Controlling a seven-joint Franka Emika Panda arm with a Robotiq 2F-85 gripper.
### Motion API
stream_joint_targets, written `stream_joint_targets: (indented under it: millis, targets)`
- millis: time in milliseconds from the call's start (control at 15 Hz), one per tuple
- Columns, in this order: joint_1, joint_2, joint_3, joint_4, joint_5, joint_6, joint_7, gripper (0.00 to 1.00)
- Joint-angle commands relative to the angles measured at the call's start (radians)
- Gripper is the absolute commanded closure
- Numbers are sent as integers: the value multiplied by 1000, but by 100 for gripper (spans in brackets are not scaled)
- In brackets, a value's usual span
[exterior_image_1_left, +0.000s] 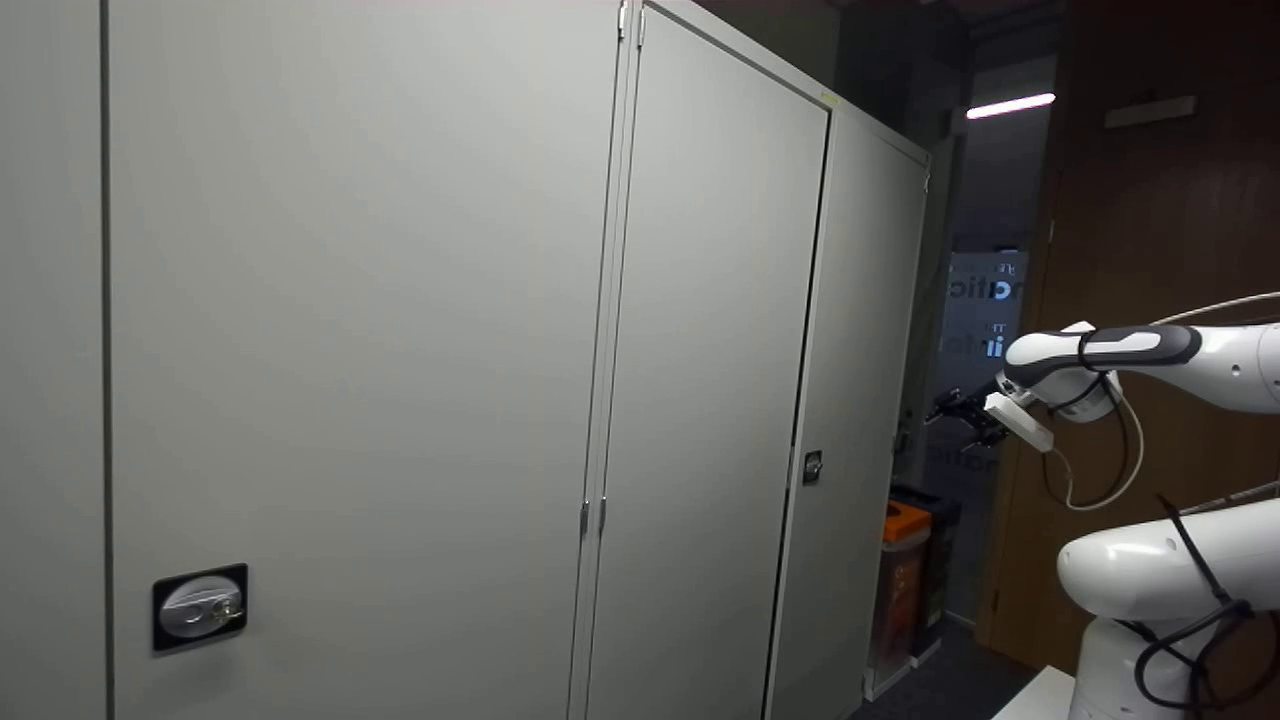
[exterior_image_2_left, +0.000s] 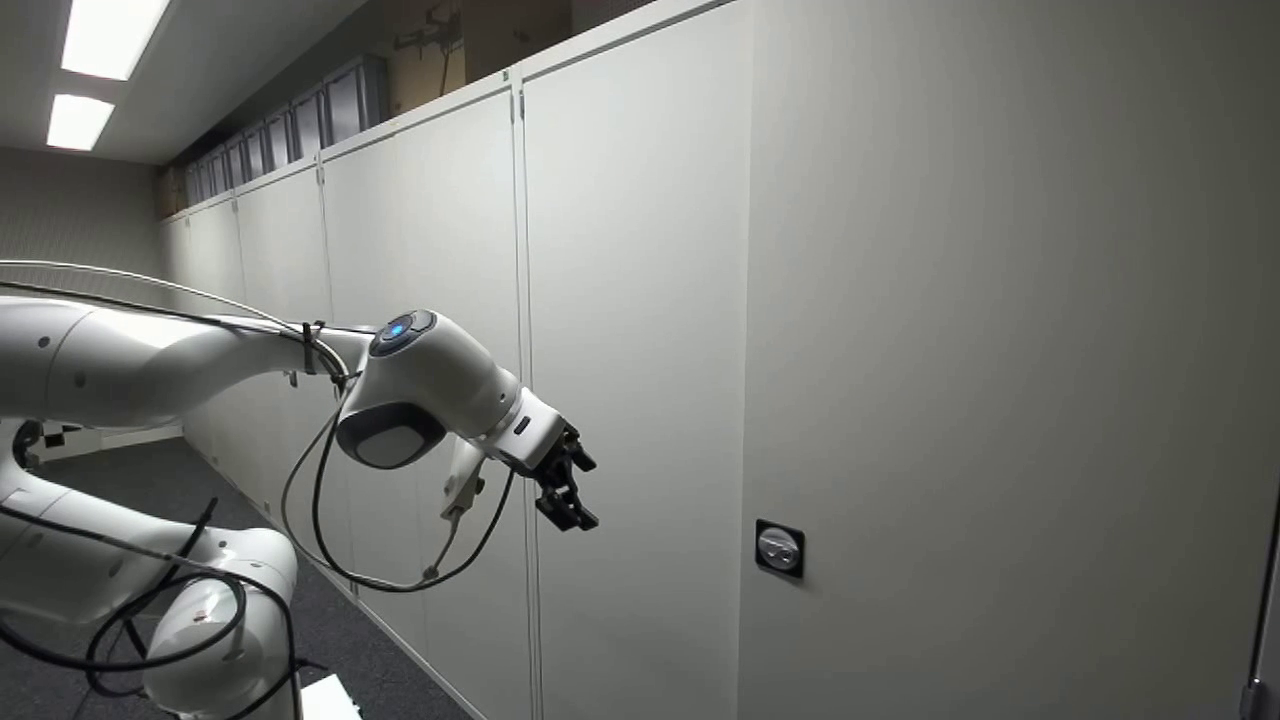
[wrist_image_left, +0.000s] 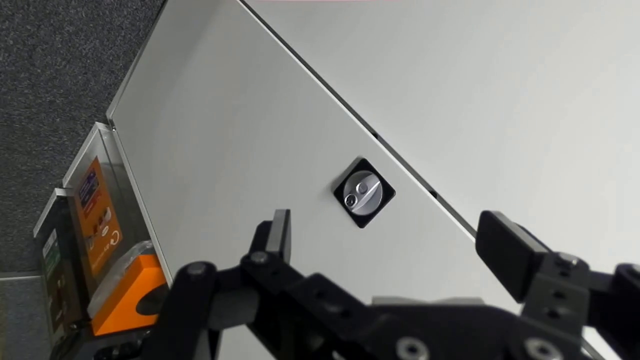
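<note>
My gripper (wrist_image_left: 385, 235) stands open in the wrist view, with nothing between its fingers. Past the fingertips, a round silver turn-knob (wrist_image_left: 363, 192) on a black square plate is fixed to a light grey cabinet door (wrist_image_left: 240, 130). A space separates the fingers from the door. A narrow dark gap (wrist_image_left: 340, 100) runs between this door and the neighbouring one. In an exterior view the gripper (exterior_image_1_left: 965, 420) hangs to the right of the same knob (exterior_image_1_left: 812, 467). There, a black gripper (exterior_image_2_left: 588, 492) is seen left of the knob (exterior_image_2_left: 780, 548) in an exterior view.
Two bins stand beside the cabinet's end, one with an orange lid (wrist_image_left: 132, 295) and one dark (wrist_image_left: 57, 270). Dark carpet (wrist_image_left: 65, 70) lies below. Another lock handle (exterior_image_1_left: 200, 605) sits on a nearer cabinet. Loose cables (exterior_image_2_left: 430, 580) hang from the arm.
</note>
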Motion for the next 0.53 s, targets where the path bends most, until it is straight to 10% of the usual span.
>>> stream_joint_targets:
  millis: [0, 467]
  targets:
    - [-1, 19, -14, 6, -6, 25, 10, 0]
    - [-17, 138, -92, 46, 18, 105, 14, 0]
